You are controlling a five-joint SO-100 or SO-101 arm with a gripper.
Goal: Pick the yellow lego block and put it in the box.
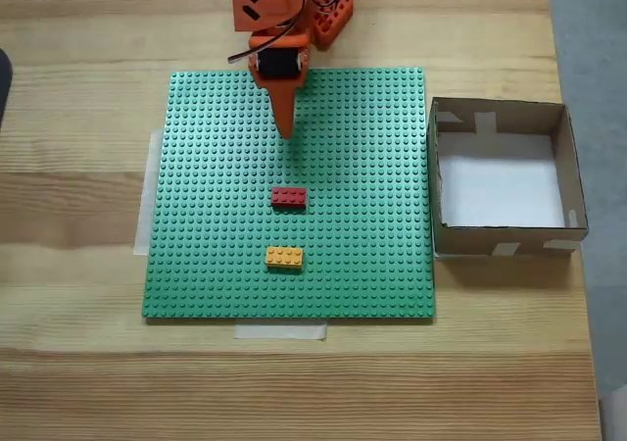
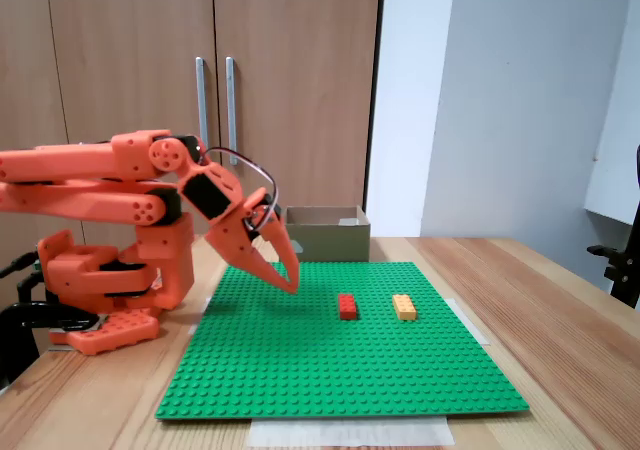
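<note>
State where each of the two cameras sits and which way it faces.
A fixed view: sits above the table, facing down on the green baseplate; the orange arm reaches in from the top edge, gripper pointing down the picture.
Another fixed view: stands low at the table's side, facing across towards wooden cupboard doors; the arm extends from the left.
Both share the yellow lego block, red brick and the box.

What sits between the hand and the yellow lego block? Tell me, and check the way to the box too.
The red brick lies on the green baseplate directly between the hand and the yellow lego block. From the block to the box, nothing visible stands in the way except the box's own wall.
</note>
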